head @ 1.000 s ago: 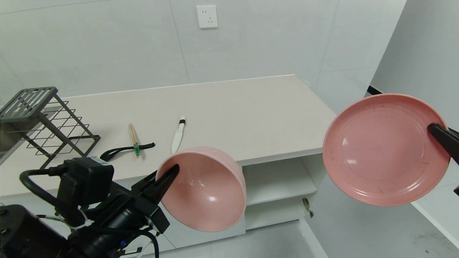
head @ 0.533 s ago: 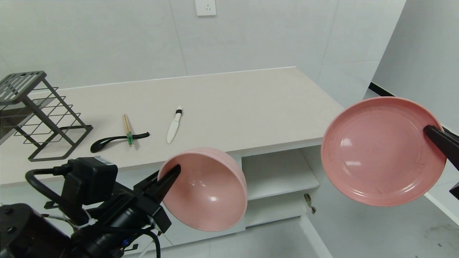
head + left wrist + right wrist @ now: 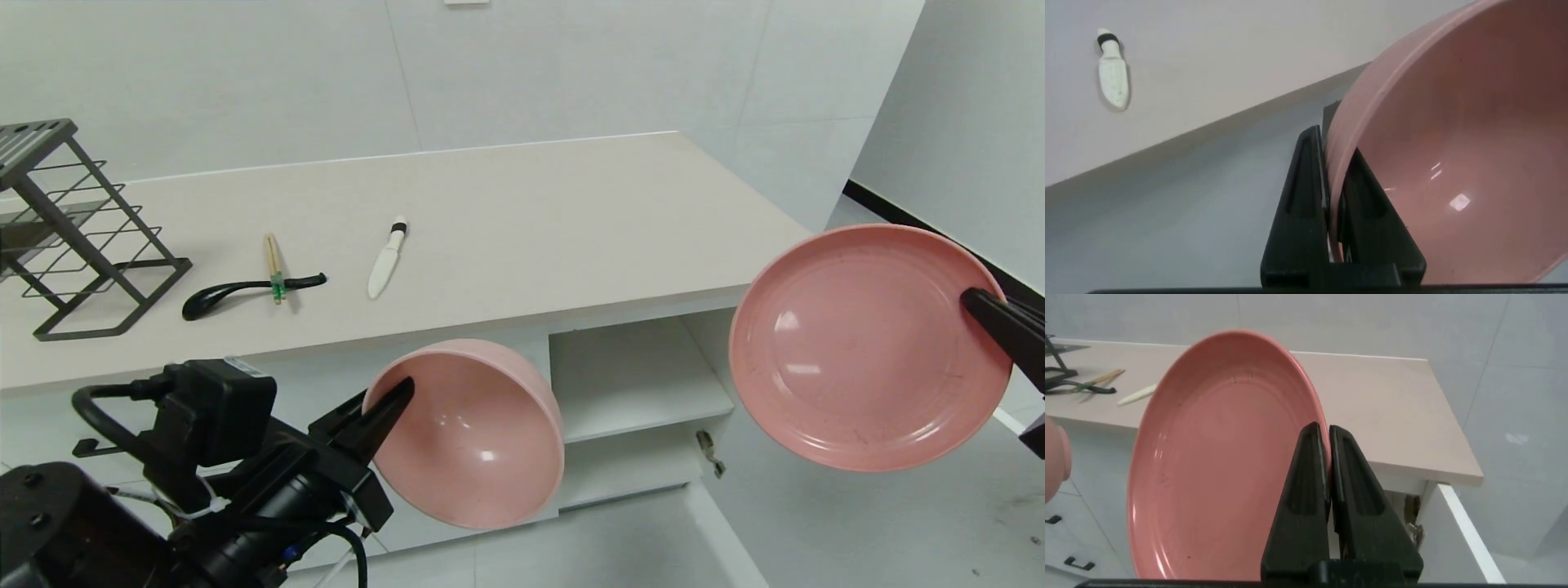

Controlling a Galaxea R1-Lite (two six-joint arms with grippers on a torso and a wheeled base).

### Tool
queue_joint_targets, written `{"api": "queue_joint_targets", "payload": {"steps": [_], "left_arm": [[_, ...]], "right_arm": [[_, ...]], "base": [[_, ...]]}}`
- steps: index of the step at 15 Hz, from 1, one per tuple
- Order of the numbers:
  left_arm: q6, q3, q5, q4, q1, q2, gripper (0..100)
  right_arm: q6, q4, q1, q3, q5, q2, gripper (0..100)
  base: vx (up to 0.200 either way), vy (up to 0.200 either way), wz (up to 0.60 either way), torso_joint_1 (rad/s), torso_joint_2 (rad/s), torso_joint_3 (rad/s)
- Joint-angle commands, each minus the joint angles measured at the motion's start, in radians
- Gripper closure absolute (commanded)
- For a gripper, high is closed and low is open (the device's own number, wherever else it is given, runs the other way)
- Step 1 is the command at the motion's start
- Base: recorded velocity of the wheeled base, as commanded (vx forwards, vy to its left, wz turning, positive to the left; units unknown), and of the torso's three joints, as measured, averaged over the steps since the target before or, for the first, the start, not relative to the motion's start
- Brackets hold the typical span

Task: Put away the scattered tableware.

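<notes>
**Bowl [image 3: 482, 441] and plate [image 3: 857, 351] both held in the air before the counter [image 3: 555, 204]**

The left gripper [image 3: 402, 390] pinches the rim of the pink bowl. In the left wrist view the rim sits between the two black fingers [image 3: 1308, 188], one on the inner side and one on the outer side. The bowl is tipped on its side with its hollow facing the robot. It hangs below the front edge of the counter, in front of the white cabinet face.

The right gripper [image 3: 973, 299] is pressed on the right rim of the pink plate, with one finger on each face of the plate. The plate stands nearly on its edge, its upper face turned to the robot. It is in the air in front of the counter's corner and does not touch it.

Between the bowl and the plate, an open white shelf [image 3: 637, 388] shows under the counter.

On the counter lies a white knife [image 3: 385, 260] with a black band on the handle. To its left, a pair of chopsticks [image 3: 271, 255] crosses the handle of a black spoon [image 3: 237, 289]. A black wire rack [image 3: 73, 220] stands at the left end. All of these are well apart from both grippers.
</notes>
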State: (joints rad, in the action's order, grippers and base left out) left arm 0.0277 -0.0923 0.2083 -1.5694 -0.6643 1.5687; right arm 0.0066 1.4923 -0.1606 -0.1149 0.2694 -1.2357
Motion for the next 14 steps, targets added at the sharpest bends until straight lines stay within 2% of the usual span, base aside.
{"api": "queue_joint_targets", "payload": {"steps": [1,6,14], "left_arm": [[0.0,0.0,0.0,-0.001,0.0,-0.001,100],[0.0,0.0,0.0,-0.001,0.0,-0.001,100],[0.0,-0.001,0.002,-0.001,0.0,-0.007,100]], "right_arm": [[0.0,0.002,0.0,0.003,0.001,-0.007,100],[-0.027,0.002,0.0,0.003,0.001,-0.01,100],[-0.051,0.002,0.0,0.014,0.001,-0.025,100]], "base": [[0.0,0.0,0.0,-0.09,0.18,0.076],[0.0,0.0,0.0,-0.144,0.28,0.132],[0.0,0.0,0.0,-0.242,0.44,0.201]]}}
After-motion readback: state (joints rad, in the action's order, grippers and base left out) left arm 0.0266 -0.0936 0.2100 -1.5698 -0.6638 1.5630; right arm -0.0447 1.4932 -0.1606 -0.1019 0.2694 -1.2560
